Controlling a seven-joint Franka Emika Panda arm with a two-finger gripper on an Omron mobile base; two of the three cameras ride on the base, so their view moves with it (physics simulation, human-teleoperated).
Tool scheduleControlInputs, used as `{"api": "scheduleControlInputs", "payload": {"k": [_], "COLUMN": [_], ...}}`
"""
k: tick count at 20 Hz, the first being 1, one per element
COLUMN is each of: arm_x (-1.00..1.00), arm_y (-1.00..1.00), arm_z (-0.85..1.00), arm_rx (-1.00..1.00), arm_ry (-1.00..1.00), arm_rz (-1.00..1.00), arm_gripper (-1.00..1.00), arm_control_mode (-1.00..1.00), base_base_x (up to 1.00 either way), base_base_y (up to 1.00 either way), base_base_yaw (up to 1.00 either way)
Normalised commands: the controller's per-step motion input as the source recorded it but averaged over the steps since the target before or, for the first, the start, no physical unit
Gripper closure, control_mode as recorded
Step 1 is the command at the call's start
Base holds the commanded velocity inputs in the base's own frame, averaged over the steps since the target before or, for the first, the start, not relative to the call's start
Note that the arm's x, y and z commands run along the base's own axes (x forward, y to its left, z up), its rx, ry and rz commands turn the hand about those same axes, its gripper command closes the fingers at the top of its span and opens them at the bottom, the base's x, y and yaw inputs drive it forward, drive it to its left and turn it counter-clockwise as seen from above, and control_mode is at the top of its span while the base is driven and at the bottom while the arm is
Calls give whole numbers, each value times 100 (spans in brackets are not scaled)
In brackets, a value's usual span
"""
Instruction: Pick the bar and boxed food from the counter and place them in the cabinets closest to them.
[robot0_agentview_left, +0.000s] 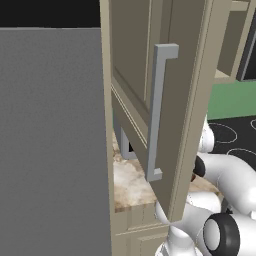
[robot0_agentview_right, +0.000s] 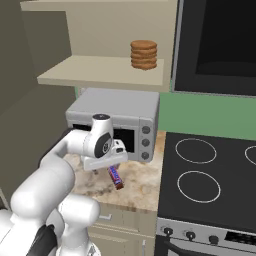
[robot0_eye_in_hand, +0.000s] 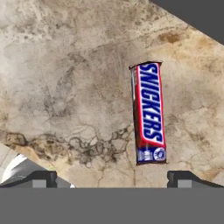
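The bar (robot0_eye_in_hand: 149, 118), a red, white and blue Snickers wrapper, lies flat on the marbled counter (robot0_eye_in_hand: 65, 87). My gripper (robot0_eye_in_hand: 111, 179) hovers above it, open, with nothing between its fingertips (robot0_eye_in_hand: 41, 178). The bar sits nearer the right fingertip. From the right base, the bar (robot0_agentview_right: 116, 177) lies on the counter (robot0_agentview_right: 140, 187) just below and right of my gripper (robot0_agentview_right: 104, 167). Above it the cabinet (robot0_agentview_right: 100, 75) stands open, its door (robot0_agentview_left: 150, 100) swung out. The boxed food is out of view.
A grey toaster oven (robot0_agentview_right: 115, 120) stands on the counter behind the hand. A stack of brown discs (robot0_agentview_right: 144, 54) rests on the cabinet shelf. The black stovetop (robot0_agentview_right: 210, 175) lies to the right, with the black microwave (robot0_agentview_right: 220, 45) above it. The open door's handle (robot0_agentview_left: 159, 110) is close to the arm.
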Motion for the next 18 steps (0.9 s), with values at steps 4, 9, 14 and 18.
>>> {"api": "scheduleControlInputs", "payload": {"k": [4,9,14,18], "arm_x": [0,0,5,9], "arm_y": [-8,-14,-17,-13], "arm_z": [-22,-12,-6,-8], "arm_rx": [0,0,2,1], "arm_ry": [-3,-4,-6,-7], "arm_rz": [1,0,0,0], "arm_gripper": [-100,-100,-100,-100], "arm_control_mode": [-100,-100,-100,-100], "base_base_x": [0,0,0,0], "base_base_y": [0,0,0,0], "base_base_yaw": [0,0,0,0]}}
